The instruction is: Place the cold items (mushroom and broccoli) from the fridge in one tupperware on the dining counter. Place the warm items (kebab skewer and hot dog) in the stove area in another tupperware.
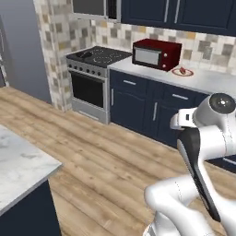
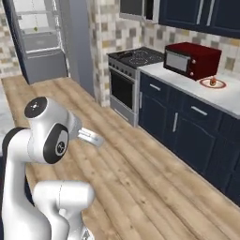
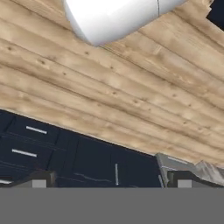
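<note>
My gripper point(image 3: 109, 183) is open, its two dark fingertips point(image 3: 40, 180) wide apart with nothing between them. It points at the wooden floor and the dark blue cabinet fronts. A small reddish food item point(image 1: 183, 70) point(image 2: 213, 82) lies on a white plate point(image 1: 189, 73) point(image 2: 205, 84) on the counter, right of the red oven; I cannot tell which warm item it is. The stove point(image 1: 99, 57) point(image 2: 136, 57) stands left of that counter. The fridge point(image 2: 35, 37) is at the far left, its shelves showing. The marble dining counter point(image 1: 18, 170) is at lower left. The broccoli is on a fridge shelf; I cannot make out mushroom or tupperware.
A red countertop oven point(image 1: 156, 53) point(image 2: 192, 60) sits on the grey counter point(image 1: 203, 82) point(image 2: 187, 79) beside the stove. Dark blue base cabinets point(image 1: 138, 101) point(image 2: 187, 126) line the wall. Wooden floor point(image 1: 106, 156) lies between the cabinets and the dining counter.
</note>
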Motion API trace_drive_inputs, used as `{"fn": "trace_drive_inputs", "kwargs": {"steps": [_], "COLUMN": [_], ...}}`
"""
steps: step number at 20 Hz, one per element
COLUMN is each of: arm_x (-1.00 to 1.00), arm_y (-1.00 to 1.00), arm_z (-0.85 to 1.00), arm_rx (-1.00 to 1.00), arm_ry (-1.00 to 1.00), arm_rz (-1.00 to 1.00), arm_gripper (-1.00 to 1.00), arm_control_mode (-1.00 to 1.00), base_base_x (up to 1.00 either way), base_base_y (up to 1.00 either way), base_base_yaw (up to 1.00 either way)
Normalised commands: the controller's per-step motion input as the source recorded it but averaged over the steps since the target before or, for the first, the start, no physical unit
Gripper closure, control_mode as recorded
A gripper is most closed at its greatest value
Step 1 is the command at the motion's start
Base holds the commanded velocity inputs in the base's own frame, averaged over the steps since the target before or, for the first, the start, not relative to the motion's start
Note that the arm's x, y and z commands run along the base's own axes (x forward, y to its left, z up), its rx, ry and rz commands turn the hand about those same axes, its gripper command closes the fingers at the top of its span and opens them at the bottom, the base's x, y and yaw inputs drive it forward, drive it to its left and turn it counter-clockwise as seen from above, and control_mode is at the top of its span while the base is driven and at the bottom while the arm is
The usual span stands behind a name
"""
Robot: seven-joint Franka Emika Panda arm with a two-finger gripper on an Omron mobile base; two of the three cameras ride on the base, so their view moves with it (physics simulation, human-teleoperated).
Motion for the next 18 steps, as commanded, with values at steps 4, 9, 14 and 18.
{"fn": "trace_drive_inputs", "kwargs": {"steps": [4,9,14,18], "arm_x": [0.00,0.00,0.00,0.00], "arm_y": [0.00,0.00,0.00,0.00], "arm_z": [0.00,0.00,0.00,0.00], "arm_rx": [0.00,0.00,0.00,0.00], "arm_ry": [0.00,0.00,0.00,0.00], "arm_rz": [0.00,0.00,0.00,0.00], "arm_gripper": [-1.00,-1.00,-1.00,-1.00], "arm_control_mode": [1.00,1.00,1.00,1.00], "base_base_x": [1.00,1.00,1.00,1.00], "base_base_y": [-0.26,-0.04,-0.01,-0.21], "base_base_yaw": [0.46,0.52,0.46,0.32]}}
